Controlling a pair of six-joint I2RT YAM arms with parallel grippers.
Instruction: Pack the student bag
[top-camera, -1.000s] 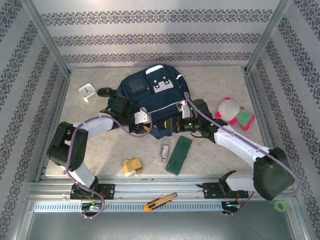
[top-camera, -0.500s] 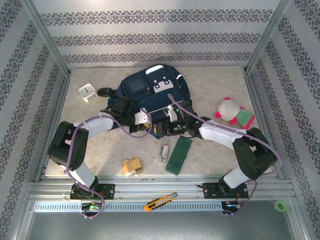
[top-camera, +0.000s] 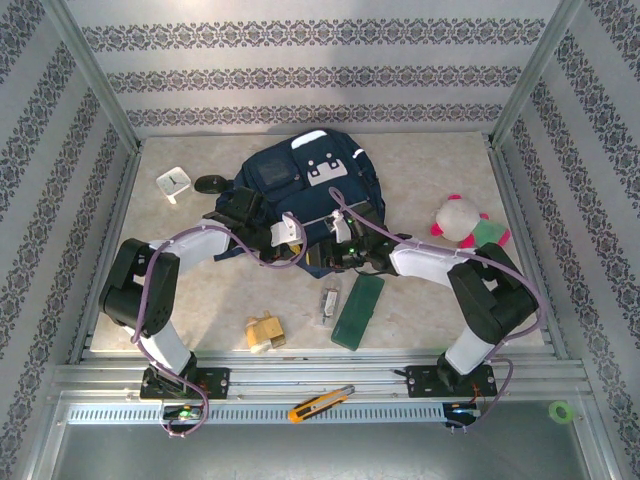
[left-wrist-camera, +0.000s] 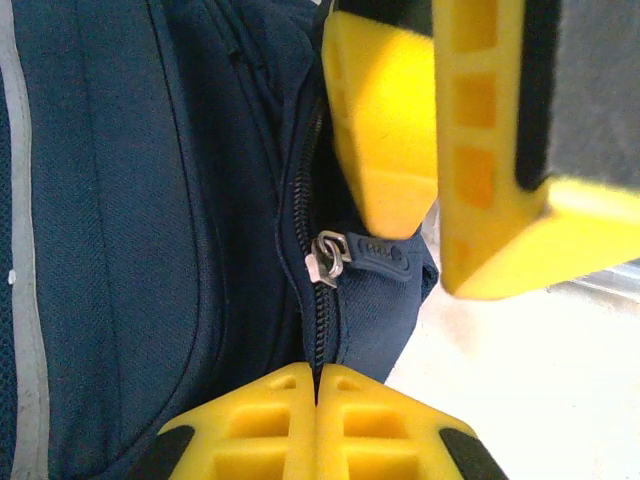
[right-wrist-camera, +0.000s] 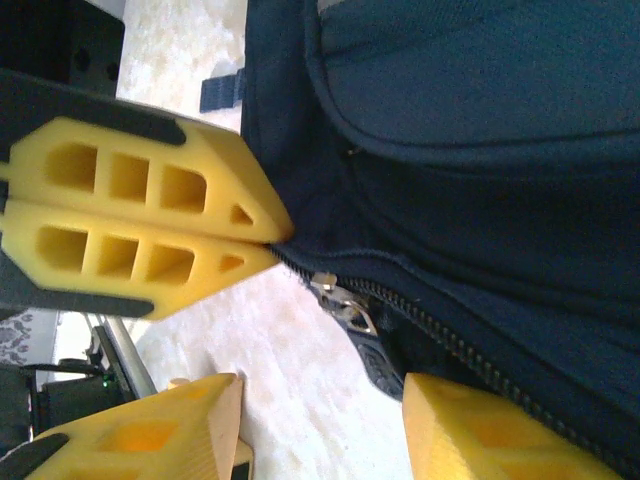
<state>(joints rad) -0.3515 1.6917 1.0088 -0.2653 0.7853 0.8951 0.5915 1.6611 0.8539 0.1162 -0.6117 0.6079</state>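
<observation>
The bag (left-wrist-camera: 120, 250) is showing matt woven cloth; zip pull (left-wrist-camera: 328, 258) is gleaming metal; tabletop (left-wrist-camera: 520, 400) is looking smooth.

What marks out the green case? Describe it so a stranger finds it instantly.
Find the big navy student bag on the table. Just off the bag's near edge lies a flat dark green case. It alone is long and green; its neighbours are a small silvery item and tan blocks.

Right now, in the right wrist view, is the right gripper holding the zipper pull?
No: the right gripper stands open, fingers wide apart, and the zipper pull on the student bag lies untouched ahead of them.
</observation>
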